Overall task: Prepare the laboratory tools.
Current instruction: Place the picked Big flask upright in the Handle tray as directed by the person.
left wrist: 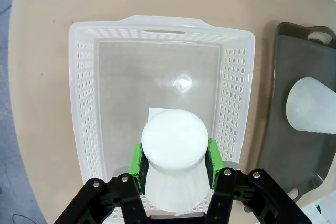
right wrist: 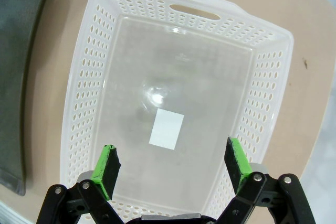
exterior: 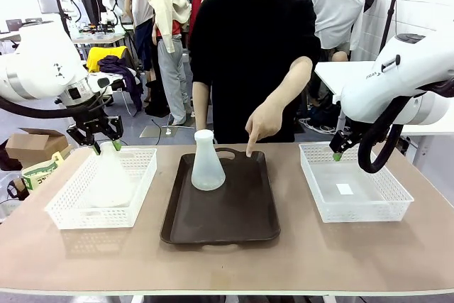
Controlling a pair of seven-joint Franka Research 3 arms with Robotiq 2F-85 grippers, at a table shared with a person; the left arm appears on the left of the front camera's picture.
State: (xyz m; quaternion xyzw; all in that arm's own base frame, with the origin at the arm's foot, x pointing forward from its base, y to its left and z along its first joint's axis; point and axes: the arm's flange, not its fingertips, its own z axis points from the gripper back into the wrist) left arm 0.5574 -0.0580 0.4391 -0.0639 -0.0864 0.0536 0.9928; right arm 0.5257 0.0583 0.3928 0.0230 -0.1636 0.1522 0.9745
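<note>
Left gripper (left wrist: 174,163) clamps 1 flask (left wrist: 175,153) by its neck.
Right gripper (right wrist: 172,165) gapes wide above a basket (right wrist: 84,77); the flask's base hangs beyond the left fingertips.

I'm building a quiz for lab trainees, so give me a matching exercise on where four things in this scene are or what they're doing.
Things:
1. flask on the tray
2. held flask
3. right pincer
4. person's hand

Places or states:
A. gripped at the neck by the left pincer, over the left basket
B. open, above the right basket
C. upright on the dark brown tray
D. pointing a finger down at the tray's far end

Pairs: 1-C, 2-A, 3-B, 4-D
</note>
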